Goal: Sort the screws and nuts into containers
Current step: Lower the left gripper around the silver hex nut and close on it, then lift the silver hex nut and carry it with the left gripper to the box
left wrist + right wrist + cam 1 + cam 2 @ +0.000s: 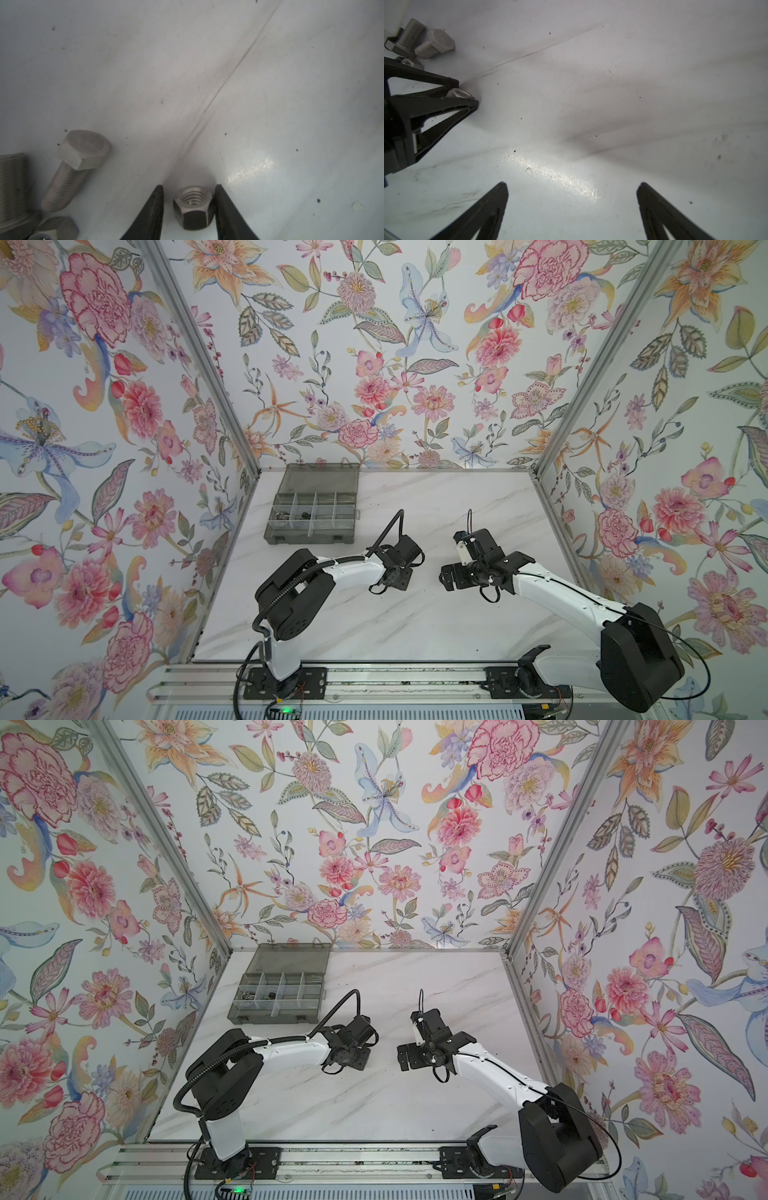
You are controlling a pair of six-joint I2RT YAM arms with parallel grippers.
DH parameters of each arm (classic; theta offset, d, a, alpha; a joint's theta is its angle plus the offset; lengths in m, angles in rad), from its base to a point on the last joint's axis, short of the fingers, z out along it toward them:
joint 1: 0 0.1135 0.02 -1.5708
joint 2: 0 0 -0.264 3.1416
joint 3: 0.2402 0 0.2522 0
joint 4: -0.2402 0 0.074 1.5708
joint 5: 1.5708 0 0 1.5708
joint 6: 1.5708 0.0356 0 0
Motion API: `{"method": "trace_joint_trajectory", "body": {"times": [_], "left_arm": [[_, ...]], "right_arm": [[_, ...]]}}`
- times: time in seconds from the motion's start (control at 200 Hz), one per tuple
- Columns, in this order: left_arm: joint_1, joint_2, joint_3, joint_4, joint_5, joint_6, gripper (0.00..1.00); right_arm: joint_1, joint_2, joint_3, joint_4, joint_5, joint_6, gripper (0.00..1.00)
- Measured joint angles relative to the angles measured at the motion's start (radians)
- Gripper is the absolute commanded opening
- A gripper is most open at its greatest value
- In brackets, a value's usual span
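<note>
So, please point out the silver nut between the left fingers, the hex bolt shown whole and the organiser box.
silver nut (pixel 195 218): left wrist view, its side face.
hex bolt (pixel 84 148): left wrist view, its head.
organiser box (pixel 319 483): a top view, its open lid.

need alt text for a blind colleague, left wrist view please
A silver hex nut sits on the white table between the two black fingertips of the left gripper, a gap showing on one side. Nearby lie silver hex bolts.
</note>
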Motion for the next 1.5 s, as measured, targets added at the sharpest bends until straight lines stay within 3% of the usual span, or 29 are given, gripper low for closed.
{"method": "trace_joint_trajectory", "body": {"times": [0.425,0.641,1.086,1.226,1.496], "left_arm": [[0.000,0.000,0.000,0.000,0.000,0.003,0.20],[0.000,0.005,0.008,-0.005,0.000,0.003,0.00],[0.017,-0.009,0.002,-0.011,0.000,0.012,0.00],[0.079,-0.098,-0.025,-0.028,0.002,0.036,0.00],[0.306,-0.270,0.002,-0.061,0.000,0.134,0.00]], "right_arm": [[0.000,-0.001,-0.006,0.001,0.000,0.000,0.99],[0.000,-0.001,-0.007,0.002,0.000,0.000,0.99],[0.000,-0.005,-0.010,0.002,0.000,0.000,0.99],[-0.002,-0.013,-0.014,0.002,0.000,0.000,0.99],[-0.008,-0.014,-0.014,0.002,0.000,0.000,0.99]]}}
